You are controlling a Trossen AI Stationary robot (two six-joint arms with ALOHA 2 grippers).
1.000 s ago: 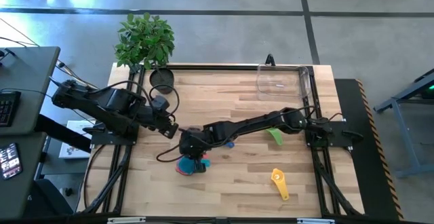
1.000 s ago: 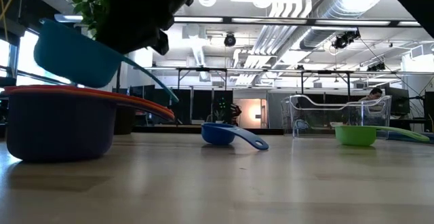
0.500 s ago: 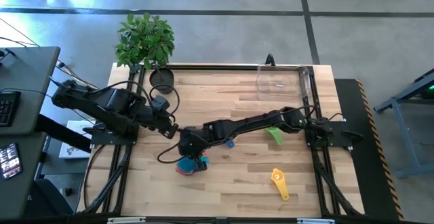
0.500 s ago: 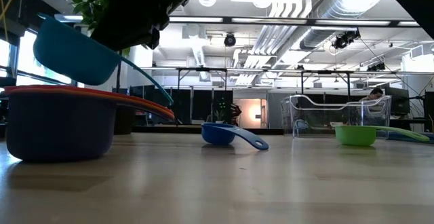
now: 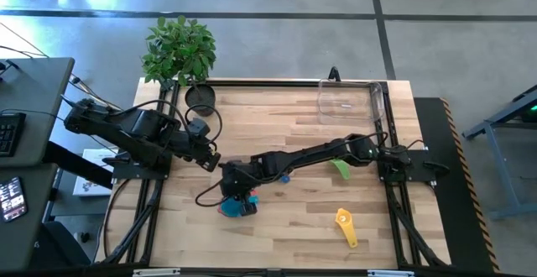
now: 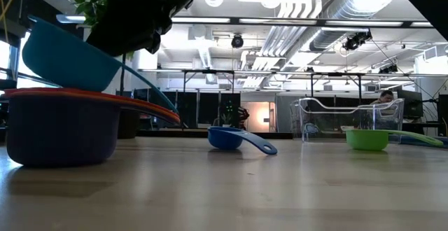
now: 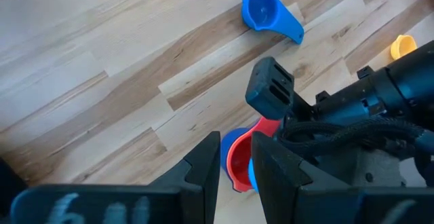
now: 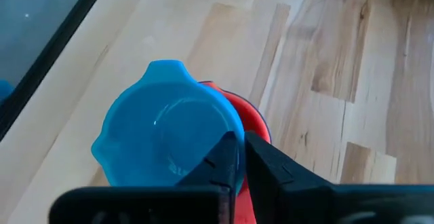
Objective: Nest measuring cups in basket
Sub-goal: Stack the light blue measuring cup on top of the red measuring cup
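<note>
Right wrist view: right tool (image 8: pixel 241 157) pinched on teal cup (image 8: pixel 166 139), tilted over red cup (image 8: pixel 254 125); may seat crooked, topple stack.

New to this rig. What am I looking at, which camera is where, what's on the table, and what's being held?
Two dark robot arms work at a wooden table. One camera looks straight down, one sits at table-top height, and one rides on each wrist.

The right end effector is shut on the rim of a teal measuring cup, holding it tilted over a stack of cups with an orange-red one on top of a dark purple one. The left end effector waits beside it, fingers close together, holding nothing.

Loose on the table are a blue cup, a green cup and a yellow cup. The clear basket sits at the far edge, and a potted plant at the corner.
</note>
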